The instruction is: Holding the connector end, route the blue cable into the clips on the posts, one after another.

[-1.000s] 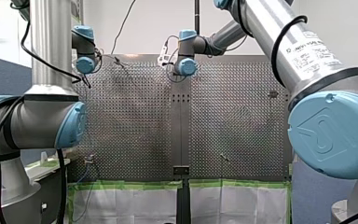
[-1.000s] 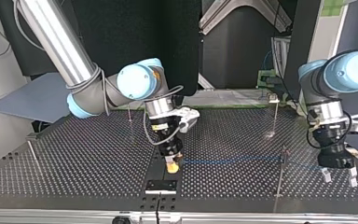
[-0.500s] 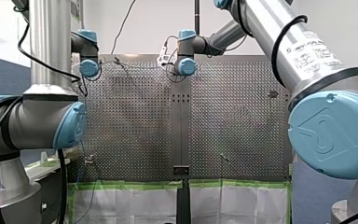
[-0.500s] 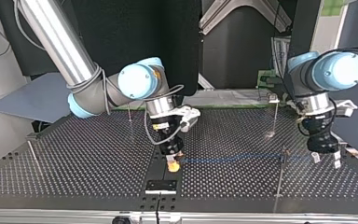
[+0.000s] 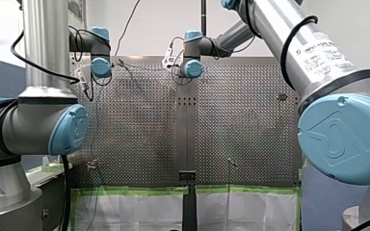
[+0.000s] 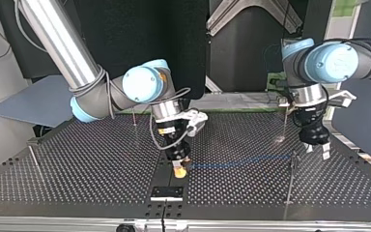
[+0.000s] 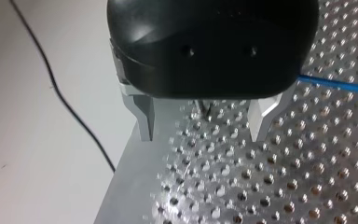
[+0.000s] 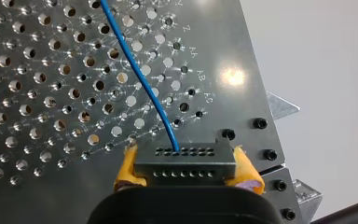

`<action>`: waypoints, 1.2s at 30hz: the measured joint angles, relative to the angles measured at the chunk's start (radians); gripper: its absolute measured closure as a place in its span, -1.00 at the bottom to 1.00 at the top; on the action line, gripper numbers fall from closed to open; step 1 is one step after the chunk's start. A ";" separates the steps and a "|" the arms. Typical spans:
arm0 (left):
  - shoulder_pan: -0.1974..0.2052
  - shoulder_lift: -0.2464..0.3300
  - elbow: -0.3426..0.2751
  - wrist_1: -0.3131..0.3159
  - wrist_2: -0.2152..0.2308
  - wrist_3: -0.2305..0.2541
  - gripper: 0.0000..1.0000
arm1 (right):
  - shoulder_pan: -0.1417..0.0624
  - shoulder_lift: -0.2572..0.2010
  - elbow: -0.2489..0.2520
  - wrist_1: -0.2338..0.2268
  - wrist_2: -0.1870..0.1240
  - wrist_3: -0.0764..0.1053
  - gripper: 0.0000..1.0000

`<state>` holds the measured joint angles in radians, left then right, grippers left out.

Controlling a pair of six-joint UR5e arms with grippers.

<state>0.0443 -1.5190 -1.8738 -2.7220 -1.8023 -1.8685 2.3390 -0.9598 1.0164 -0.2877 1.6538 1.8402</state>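
Clamping connector [image 8: 168, 173], right pincer [image 8: 186, 164]; blue cable [image 8: 135, 70] reaches post [image 6: 290, 181] near left pincer [image 6: 317, 151].

Perforated table [image 6: 77, 164], green tape [image 5: 135, 190], white sheeting [image 5: 139, 211]

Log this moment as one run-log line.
right gripper: shut on connector | blue cable: leads from connector toward post | left gripper: open, holds nothing

Lighting: bright, even, few shadows. Glare: one white patch on the surface [image 8: 228, 93], right wrist view. Left wrist view: surface holes smeared, soft. Top view: dark behind the surface.
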 joint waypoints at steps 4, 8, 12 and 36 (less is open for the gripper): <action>-0.032 0.025 0.000 -0.032 -0.029 0.025 -1.00 | 0.001 0.000 0.000 0.004 -0.001 -0.001 1.00; -0.067 0.059 0.000 -0.067 -0.042 0.028 -1.00 | 0.001 -0.001 0.000 0.011 -0.001 -0.001 1.00; -0.102 0.092 0.000 -0.102 -0.044 0.024 -1.00 | 0.001 -0.001 0.000 0.014 -0.002 0.001 1.00; -0.214 0.174 0.000 -0.311 -0.079 0.089 -1.00 | -0.005 -0.002 0.000 0.036 -0.002 0.006 1.00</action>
<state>-0.1697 -1.3446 -1.8740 -3.0331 -1.8813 -1.7794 2.3341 -0.9617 1.0164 -0.2518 1.6523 1.8457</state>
